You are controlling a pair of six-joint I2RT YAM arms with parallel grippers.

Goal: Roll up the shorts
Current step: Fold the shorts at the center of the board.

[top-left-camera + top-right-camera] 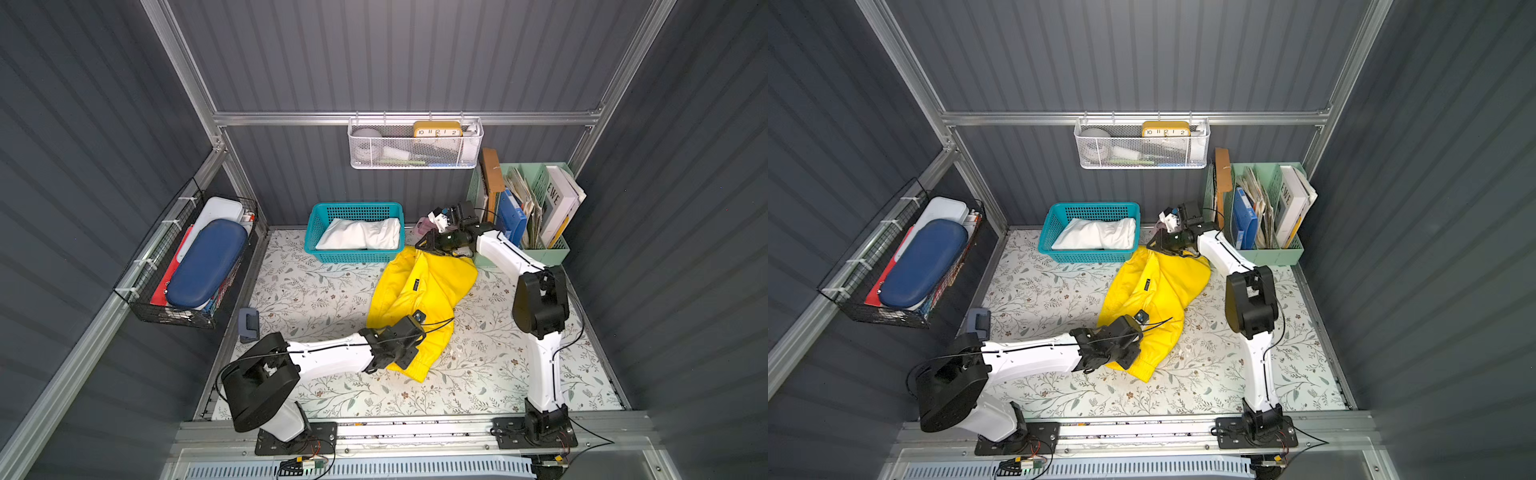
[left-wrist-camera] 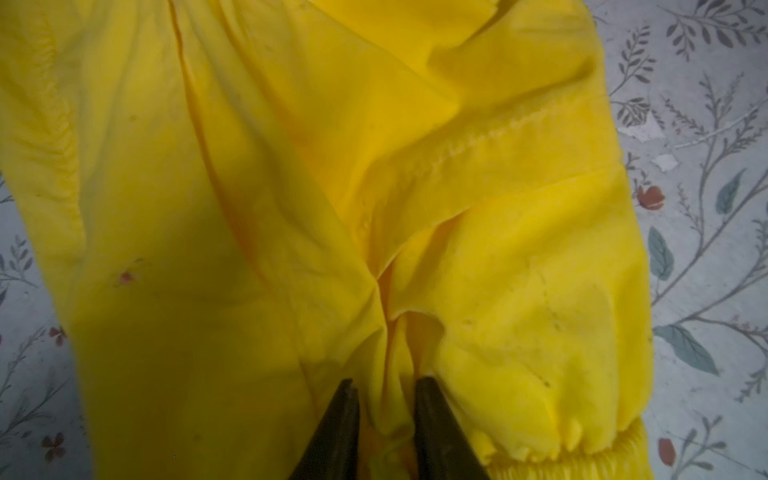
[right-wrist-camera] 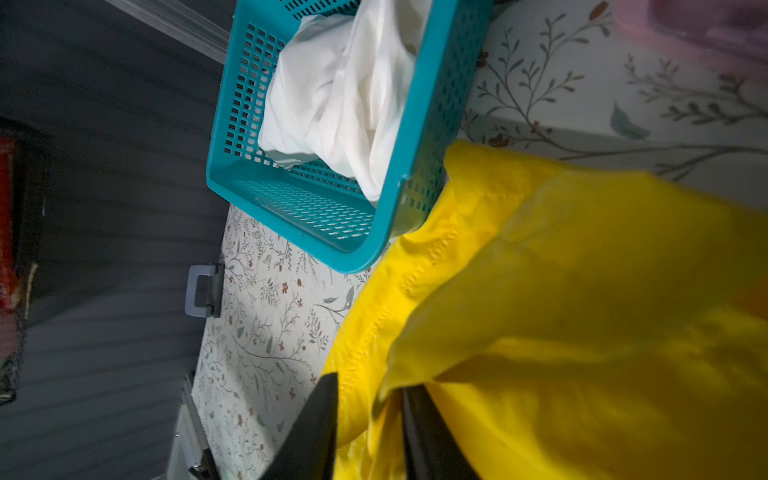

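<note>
With a bunch of yellow cloth between its fingers, the left pincer point(image 2: 386, 399) is partly open on the yellow shorts point(image 1: 419, 299) near their stretchy waistband point(image 2: 561, 457). Folds in the cloth run right up to its two black fingers point(image 2: 340, 419). The right pincer point(image 3: 370, 407) is at the far end of the same shorts, just beside the basket point(image 3: 432, 104). Its fingers point(image 3: 320, 415) stand apart, with yellow cloth loose between them and a dark gap next to one finger. The yellow shorts lie crumpled on the flowery mat point(image 1: 316, 299) in both top views. The white shorts point(image 1: 361, 235) sit inside the blue-green basket at the back.
</note>
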